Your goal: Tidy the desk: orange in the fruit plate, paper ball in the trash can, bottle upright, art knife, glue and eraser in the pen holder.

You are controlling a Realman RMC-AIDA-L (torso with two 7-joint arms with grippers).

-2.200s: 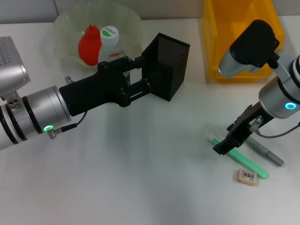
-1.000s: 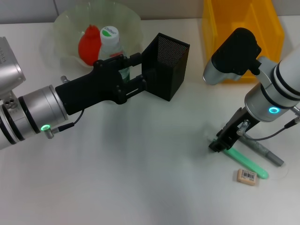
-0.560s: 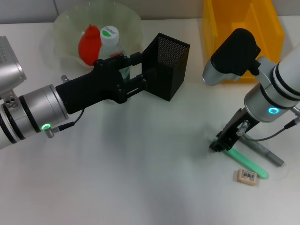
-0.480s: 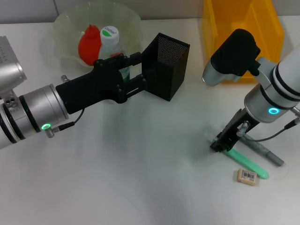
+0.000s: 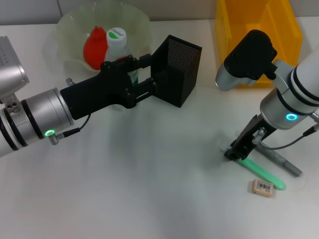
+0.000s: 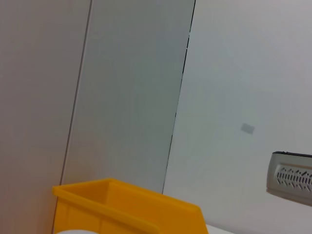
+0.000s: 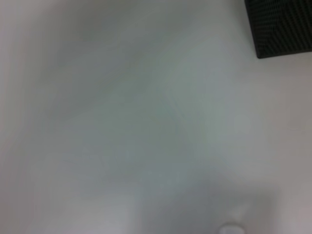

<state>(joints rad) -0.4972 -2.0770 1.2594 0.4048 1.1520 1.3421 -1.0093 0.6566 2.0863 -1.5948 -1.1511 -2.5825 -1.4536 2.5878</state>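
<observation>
The orange (image 5: 93,47) lies in the pale-green fruit plate (image 5: 67,25) at the back left. The bottle (image 5: 117,42) stands upright at the plate's front edge, white cap up. My left gripper (image 5: 141,75) reaches in from the left and is partly open in front of the bottle, close to the black mesh pen holder (image 5: 178,69). My right gripper (image 5: 234,152) is down at the back left end of a green stick-shaped tool (image 5: 266,174) lying on the table. A grey pen-like stick (image 5: 282,161) lies beside it. The eraser (image 5: 262,187) lies just in front. The paper ball is out of view.
The yellow trash can (image 5: 256,35) stands at the back right and also shows in the left wrist view (image 6: 126,209). A corner of the pen holder (image 7: 282,27) shows in the right wrist view above bare white table. The table's middle and front left are bare.
My right gripper has moved slightly left, onto the end of the green tool. My left gripper shifted a little in front of the bottle. The bottle, eraser and sticks have not moved.
</observation>
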